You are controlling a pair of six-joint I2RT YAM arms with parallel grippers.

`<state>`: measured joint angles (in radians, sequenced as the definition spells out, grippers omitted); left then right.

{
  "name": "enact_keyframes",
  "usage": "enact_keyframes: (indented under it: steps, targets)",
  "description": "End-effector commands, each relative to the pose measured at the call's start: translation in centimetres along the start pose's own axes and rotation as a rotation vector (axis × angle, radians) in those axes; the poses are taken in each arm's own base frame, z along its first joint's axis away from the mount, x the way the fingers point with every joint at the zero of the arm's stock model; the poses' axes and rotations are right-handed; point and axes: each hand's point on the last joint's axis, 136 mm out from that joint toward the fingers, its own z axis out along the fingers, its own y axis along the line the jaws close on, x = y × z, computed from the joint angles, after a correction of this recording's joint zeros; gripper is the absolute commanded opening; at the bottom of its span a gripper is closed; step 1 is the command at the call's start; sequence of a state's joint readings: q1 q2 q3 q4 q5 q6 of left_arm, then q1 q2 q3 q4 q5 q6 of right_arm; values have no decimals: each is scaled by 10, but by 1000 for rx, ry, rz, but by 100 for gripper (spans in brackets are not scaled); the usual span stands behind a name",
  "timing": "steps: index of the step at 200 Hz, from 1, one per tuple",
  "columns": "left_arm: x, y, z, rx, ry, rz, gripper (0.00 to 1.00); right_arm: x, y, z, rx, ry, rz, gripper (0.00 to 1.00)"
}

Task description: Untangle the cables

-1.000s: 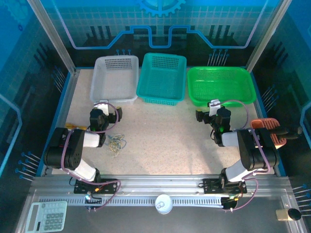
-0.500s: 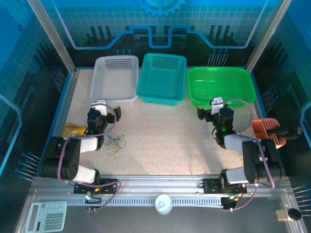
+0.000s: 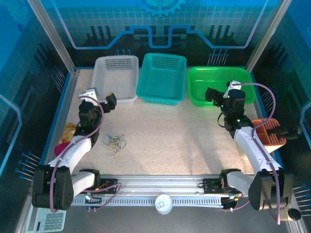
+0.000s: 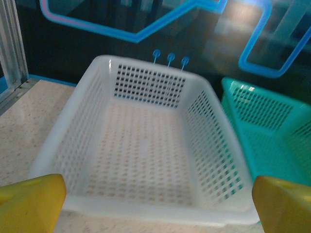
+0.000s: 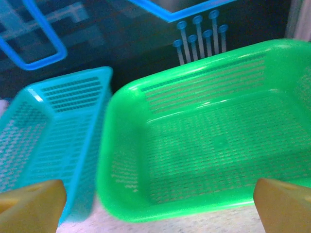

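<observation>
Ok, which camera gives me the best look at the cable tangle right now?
The top external view: the cables lie in full sight on the table, left of centre. The left wrist camera faces the white basket, and the right wrist camera faces the green basket.

No text, label or brand can be read. The calculator (image 3: 47, 221) keys probably carry digits, but they are too small to make out.

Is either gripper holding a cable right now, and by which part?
Nothing is held: left gripper and right gripper are open; the cables lie untouched on the table.
</observation>
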<state>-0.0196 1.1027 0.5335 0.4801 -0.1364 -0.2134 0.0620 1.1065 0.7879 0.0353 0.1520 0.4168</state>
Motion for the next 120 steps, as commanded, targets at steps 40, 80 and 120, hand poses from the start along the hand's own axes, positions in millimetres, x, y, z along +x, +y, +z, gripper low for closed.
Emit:
enact_keyframes:
  steps: [40,80,120]
  targets:
    - [16,-24,-17,68,246,-348,99,70,112,-20,-310,314,29,100]
    - [38,-35,-15,94,317,-419,99,114,178,-10,-383,399,44,100]
    - [43,-41,-12,97,322,-398,99,147,215,14,-383,464,83,100]
